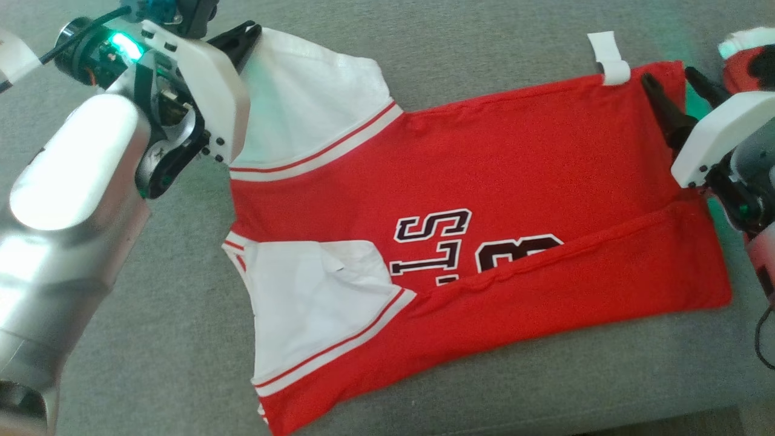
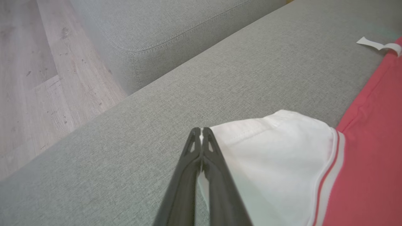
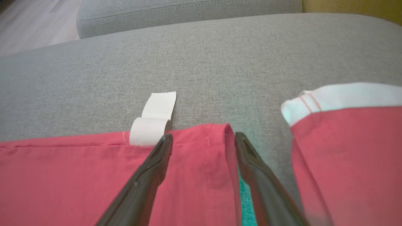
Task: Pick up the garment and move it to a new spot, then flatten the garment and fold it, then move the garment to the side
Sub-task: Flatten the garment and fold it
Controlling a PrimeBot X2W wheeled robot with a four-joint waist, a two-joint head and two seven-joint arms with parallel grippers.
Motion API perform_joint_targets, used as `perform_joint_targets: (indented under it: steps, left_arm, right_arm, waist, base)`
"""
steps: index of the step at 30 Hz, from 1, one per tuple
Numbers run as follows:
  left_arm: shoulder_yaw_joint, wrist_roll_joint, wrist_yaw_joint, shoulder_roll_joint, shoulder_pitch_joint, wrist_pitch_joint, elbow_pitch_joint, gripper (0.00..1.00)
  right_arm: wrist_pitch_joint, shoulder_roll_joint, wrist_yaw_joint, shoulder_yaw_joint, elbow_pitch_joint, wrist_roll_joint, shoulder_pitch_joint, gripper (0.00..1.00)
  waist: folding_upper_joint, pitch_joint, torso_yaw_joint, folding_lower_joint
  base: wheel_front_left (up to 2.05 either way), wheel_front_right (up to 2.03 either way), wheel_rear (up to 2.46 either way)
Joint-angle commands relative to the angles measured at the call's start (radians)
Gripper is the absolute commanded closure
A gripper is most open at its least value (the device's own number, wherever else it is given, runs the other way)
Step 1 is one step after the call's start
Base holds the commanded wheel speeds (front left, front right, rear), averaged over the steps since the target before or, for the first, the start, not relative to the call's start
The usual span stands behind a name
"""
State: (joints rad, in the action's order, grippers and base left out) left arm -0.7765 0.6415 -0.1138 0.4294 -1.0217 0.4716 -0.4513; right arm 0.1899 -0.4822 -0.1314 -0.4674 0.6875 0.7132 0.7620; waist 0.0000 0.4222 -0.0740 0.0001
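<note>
Red-white garment (image 1: 484,181), part-folded, flat

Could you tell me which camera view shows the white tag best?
Right wrist view: the tag sits close, curled at the jersey's hem. Head view shows it small; left wrist view, at the far edge.

The garment (image 1: 514,157) lies spread on the sofa cushion (image 1: 151,339), sleeves left, hem right. My left gripper (image 2: 201,130) pinches the far sleeve (image 1: 303,103) at its far left edge. My right gripper (image 3: 203,138) straddles the far right hem corner, just right of the label (image 3: 154,121). Another cloth (image 3: 345,141) lies further right.
</note>
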Motion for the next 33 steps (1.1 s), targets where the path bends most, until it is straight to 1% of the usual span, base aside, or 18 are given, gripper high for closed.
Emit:
perform_joint_targets:
  steps: [1,2,3,4,5,6,7,11,14,20,26,29,33]
  left_arm:
    - [0.037,-0.007,-0.001,0.031,-0.059,-0.008,0.022,1.00]
    - [0.034,-0.006,-0.002,0.029,-0.061,-0.011,0.018,1.00]
    - [0.033,-0.005,-0.003,0.029,-0.062,-0.014,0.014,1.00]
    - [0.031,-0.005,-0.004,0.029,-0.063,-0.018,0.011,1.00]
    - [0.030,-0.004,-0.004,0.029,-0.065,-0.022,0.007,1.00]
    - [0.028,-0.003,-0.005,0.029,-0.065,-0.025,0.004,1.00]
    - [0.028,-0.003,-0.005,0.029,-0.067,-0.028,0.000,1.00]
    - [0.028,-0.007,-0.006,0.032,-0.072,-0.054,-0.016,1.00]
    - [0.034,-0.028,-0.005,0.040,-0.088,-0.111,-0.027,1.00]
    - [0.048,-0.075,0.009,0.050,-0.149,-0.210,-0.060,1.00]
    - [0.057,-0.072,0.011,0.039,-0.167,-0.259,-0.072,1.00]
    - [0.052,-0.050,0.007,0.033,-0.125,-0.273,-0.061,1.00]
    - [0.050,-0.022,0.012,0.042,-0.040,-0.295,-0.028,1.00]
  right_arm:
    - [-0.012,-0.010,0.001,-0.005,-0.013,0.004,0.010,0.00]
    - [-0.013,-0.007,0.001,-0.008,0.001,0.011,0.017,0.00]
    - [-0.014,-0.005,0.001,-0.010,0.013,0.020,0.024,0.09]
    - [-0.017,-0.004,0.001,-0.014,0.024,0.026,0.030,0.35]
    - [-0.020,-0.004,0.001,-0.019,0.032,0.030,0.036,0.56]
    - [-0.023,-0.004,0.001,-0.024,0.040,0.034,0.041,0.75]
    - [-0.026,-0.005,0.001,-0.030,0.047,0.038,0.047,1.00]
    - [-0.044,-0.009,0.001,-0.049,0.061,0.053,0.066,1.00]
    - [-0.077,-0.009,0.001,-0.054,0.060,0.069,0.090,1.00]
    - [-0.128,-0.008,0.001,-0.036,0.055,0.139,0.142,1.00]
    - [-0.144,-0.056,0.001,-0.041,0.039,0.188,0.138,1.00]
    - [-0.139,-0.089,0.001,-0.052,0.014,0.219,0.095,1.00]
    - [-0.148,-0.136,0.001,-0.068,-0.028,0.245,0.025,1.00]
  waist:
    - [0.0000,0.001,0.008,-0.0001]
    - [0.0000,0.001,0.012,-0.0001]
    - [0.0000,0.001,0.016,-0.0001]
    - [0.0000,0.000,0.019,-0.0001]
    - [0.0000,0.000,0.021,-0.0001]
    - [0.0000,0.000,0.024,-0.0001]
    - [0.0000,-0.001,0.026,-0.0001]
    - [0.0000,-0.004,0.033,-0.0001]
    - [0.0000,-0.006,0.032,-0.0001]
    - [0.0000,-0.015,0.033,-0.0001]
    - [0.0000,-0.039,0.060,-0.0001]
    - [0.0000,-0.058,0.080,-0.0001]
    - [0.0000,-0.085,0.106,-0.0001]
  base:
    - [0.00,0.00,0.00]
    - [0.00,0.00,0.00]
    - [0.00,0.00,0.00]
    - [0.00,0.00,0.00]
    - [0.00,0.00,0.00]
    - [0.00,0.00,0.00]
    - [0.00,0.00,0.00]
    - [0.00,0.00,0.00]
    - [0.00,0.00,0.00]
    - [0.00,0.00,0.00]
    - [0.00,0.00,0.00]
    - [0.00,0.00,0.00]
    - [0.00,0.00,0.00]
